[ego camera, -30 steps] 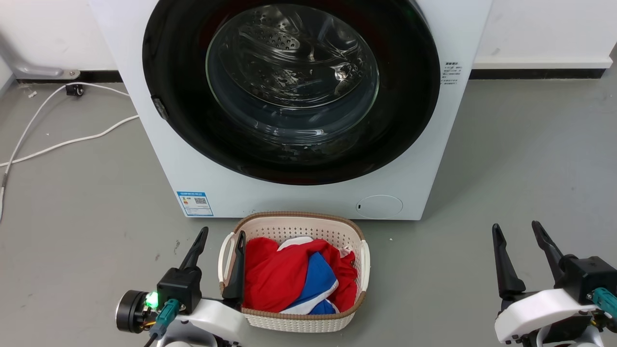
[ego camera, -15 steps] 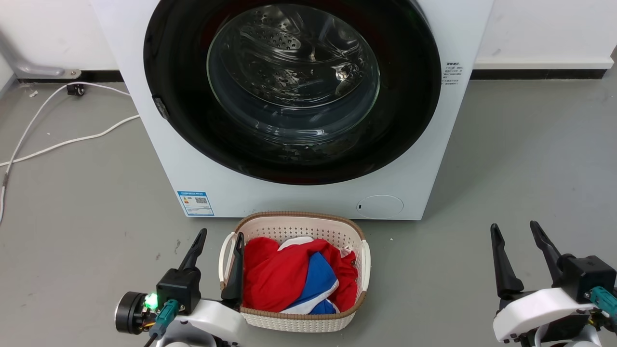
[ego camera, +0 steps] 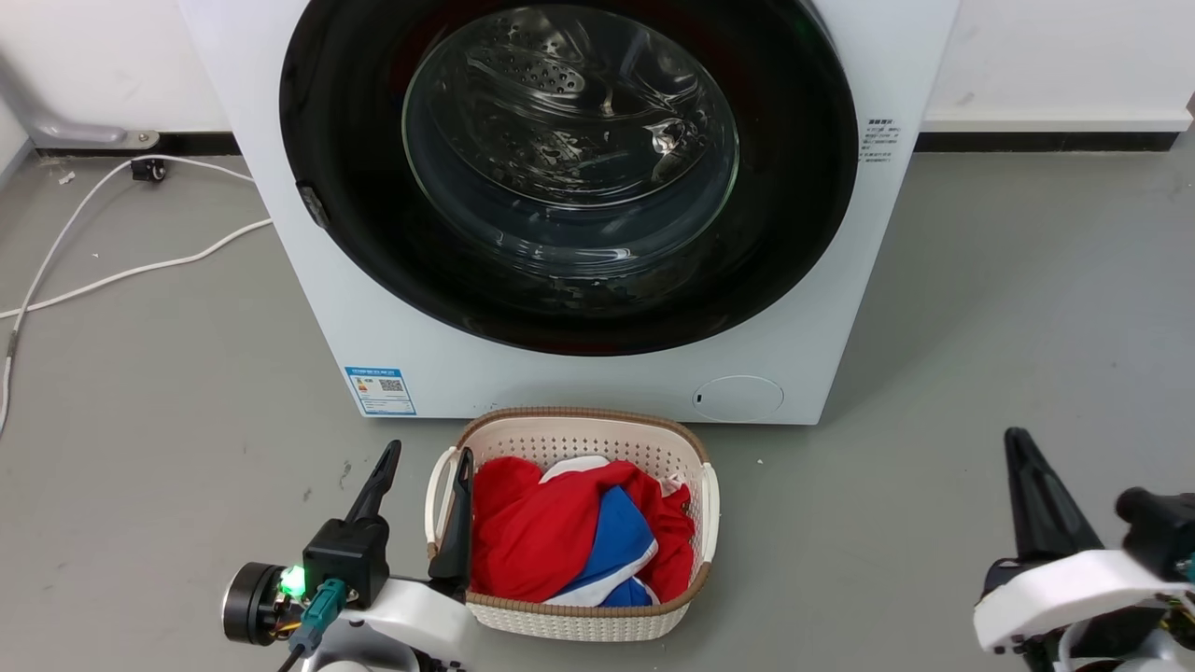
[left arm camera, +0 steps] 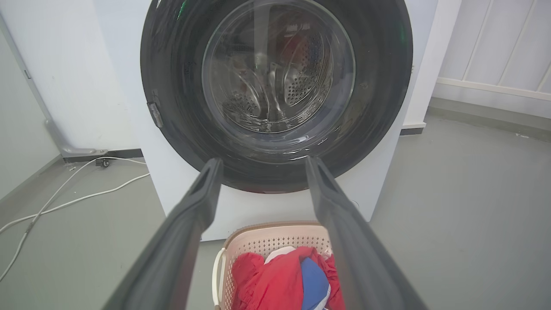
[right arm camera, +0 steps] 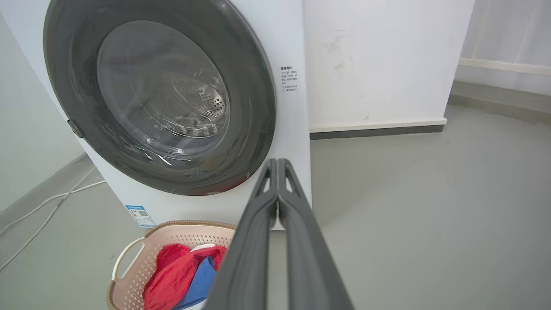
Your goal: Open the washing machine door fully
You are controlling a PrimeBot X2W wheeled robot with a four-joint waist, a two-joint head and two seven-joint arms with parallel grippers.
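The washing machine door sits shut, flat against the washing machine, glass bowl facing straight out at the robot, with a small catch on its left rim. There's bare grey floor to the right and a white cable trailing on the left. At the washer's foot, a basket holds red and blue clothes. The left gripper is held well above the basket, jaws apart. The right gripper has its jaws pressed together, empty.

Grey floor bears the washing machine, laundry basket, white cable.
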